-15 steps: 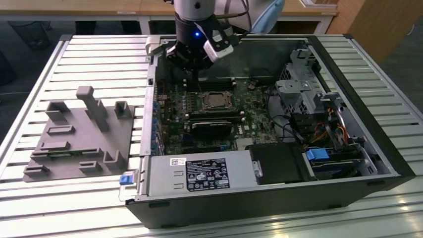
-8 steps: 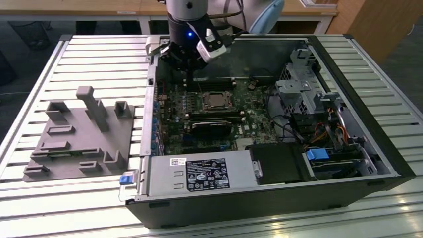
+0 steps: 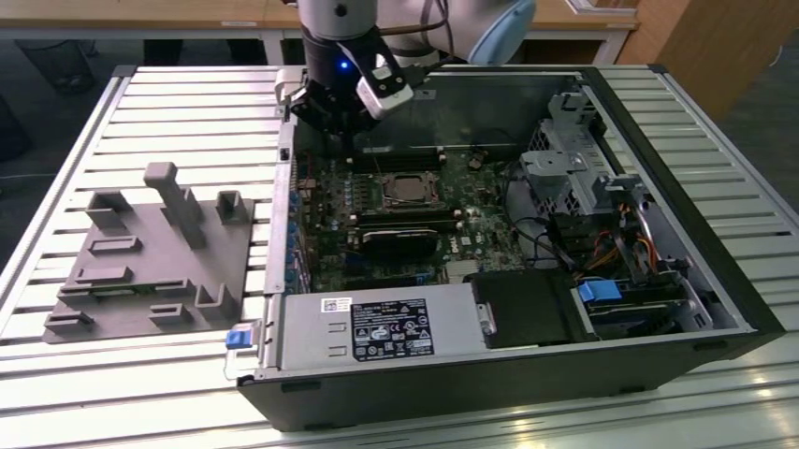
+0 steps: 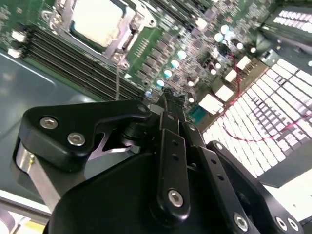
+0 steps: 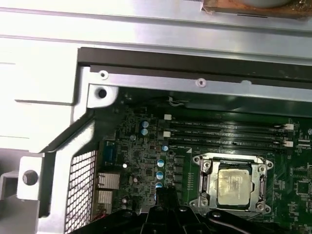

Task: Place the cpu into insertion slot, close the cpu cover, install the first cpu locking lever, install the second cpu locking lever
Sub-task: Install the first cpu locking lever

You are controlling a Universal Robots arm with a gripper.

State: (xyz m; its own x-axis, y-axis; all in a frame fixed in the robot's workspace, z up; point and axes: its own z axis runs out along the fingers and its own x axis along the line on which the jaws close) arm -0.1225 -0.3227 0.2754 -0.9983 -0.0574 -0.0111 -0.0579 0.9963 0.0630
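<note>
Cpu (image 5: 235,187) sat seated in the insertion slot (image 5: 197,160) near the middle of the green motherboard (image 3: 481,220), its silvery top facing up and also visible in the exterior view (image 3: 402,190) and the second wrist view (image 4: 95,22). The cpu cover (image 5: 259,183) lay flat around it as a thin metal frame, with the chip showing through the centre cutout. In the second wrist view a thin metal rod (image 4: 118,80) ran from the corner of the frame toward the gripper; whether it was latched could not be told. The gripper (image 3: 343,140) hung over the motherboard's far corner on the exterior view's left, close to the rear wall of the open computer case (image 3: 699,234), apart from the chip and touching nothing. Its fingertips (image 4: 170,100) were pressed together with nothing between them. Long black memory slots (image 5: 224,131) lay between the socket and the case's far edge. Outside the case, a grey fixture block (image 3: 150,253) rested on the slatted table (image 3: 187,103) toward the table's edge on the exterior view's left
</note>
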